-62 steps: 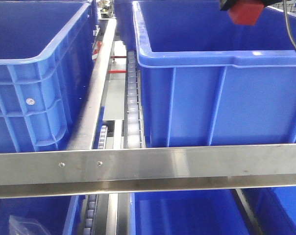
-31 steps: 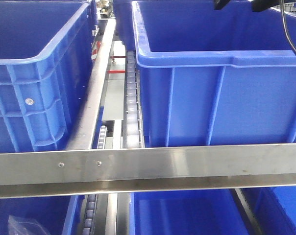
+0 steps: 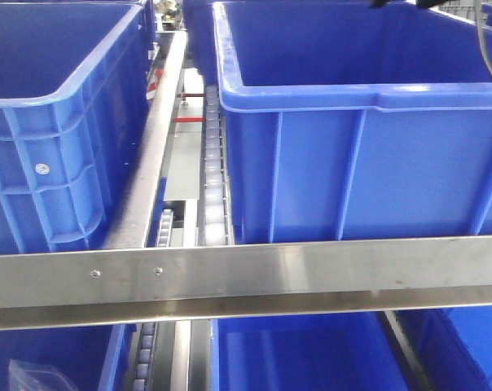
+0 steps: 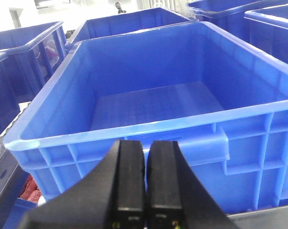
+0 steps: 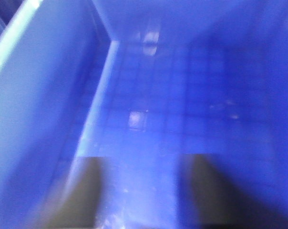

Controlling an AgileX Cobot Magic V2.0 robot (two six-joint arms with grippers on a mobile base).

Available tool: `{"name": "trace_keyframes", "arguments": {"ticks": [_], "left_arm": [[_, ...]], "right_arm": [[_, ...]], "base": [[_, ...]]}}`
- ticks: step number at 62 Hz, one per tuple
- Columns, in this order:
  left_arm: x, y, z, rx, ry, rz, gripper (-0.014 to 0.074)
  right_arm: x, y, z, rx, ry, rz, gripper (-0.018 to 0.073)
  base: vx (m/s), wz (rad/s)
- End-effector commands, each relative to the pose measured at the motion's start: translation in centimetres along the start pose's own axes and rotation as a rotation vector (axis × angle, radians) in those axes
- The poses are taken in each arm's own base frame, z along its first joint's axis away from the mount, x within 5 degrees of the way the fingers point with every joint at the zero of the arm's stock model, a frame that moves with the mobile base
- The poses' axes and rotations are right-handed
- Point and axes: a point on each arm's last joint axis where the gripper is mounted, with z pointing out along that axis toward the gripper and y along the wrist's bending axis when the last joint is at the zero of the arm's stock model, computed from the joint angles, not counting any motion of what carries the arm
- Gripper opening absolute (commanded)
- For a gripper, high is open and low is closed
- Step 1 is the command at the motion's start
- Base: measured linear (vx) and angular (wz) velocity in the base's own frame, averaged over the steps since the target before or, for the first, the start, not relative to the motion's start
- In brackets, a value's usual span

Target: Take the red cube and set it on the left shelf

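The red cube shows in no view now. In the right wrist view, which is blurred, my right gripper (image 5: 144, 164) is open over the floor of a large blue bin (image 5: 182, 86), with nothing between its fingers (image 5: 82, 191). In the front view only its dark fingertips (image 3: 379, 3) show, at the top edge above the right blue bin (image 3: 352, 96). My left gripper (image 4: 146, 143) is shut and empty, its jaws pressed together just in front of the near rim of an empty blue bin (image 4: 134, 128).
A second blue bin (image 3: 59, 106) stands at the left. A roller track (image 3: 213, 163) runs between the bins. A steel rail (image 3: 246, 273) crosses the front, with more bins below. A black cable (image 3: 490, 57) hangs at right. Red items (image 4: 27, 188) lie low left in the left wrist view.
Earlier the red cube hung in my right gripper above the right bin. It no longer shows, and the gripper's tips have risen to the top edge. The view shifted slightly.
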Motion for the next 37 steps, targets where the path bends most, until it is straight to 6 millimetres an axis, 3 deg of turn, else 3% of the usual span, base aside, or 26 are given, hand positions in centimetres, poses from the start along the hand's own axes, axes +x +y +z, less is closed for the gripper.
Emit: {"name": "trace_keyframes", "arguments": {"ticks": [1,5,22,37], "left_arm": [[-0.1,0.0,0.0,-0.004,-0.068,-0.005,0.0106],[-0.1,0.0,0.0,-0.004,-0.068,-0.005,0.0106],[-0.1,0.0,0.0,-0.004,-0.068,-0.005,0.0106],[-0.1,0.0,0.0,-0.004,-0.068,-0.005,0.0106]], "right_arm": [[-2.6,0.2,-3.6,-0.008,-0.187,-0.047,0.0032],[-2.1,0.2,-4.9,-0.008,-0.209,-0.058,0.0077],[0.9,-0.1,-10.4,-0.010,-0.265,-0.079,0.0049],[5.4,-1.7,-14.9,0.054,-0.287,-0.067,0.0049]], "base": [[0.00,0.00],[0.00,0.00],[-0.01,-0.06],[0.00,0.00]]}}
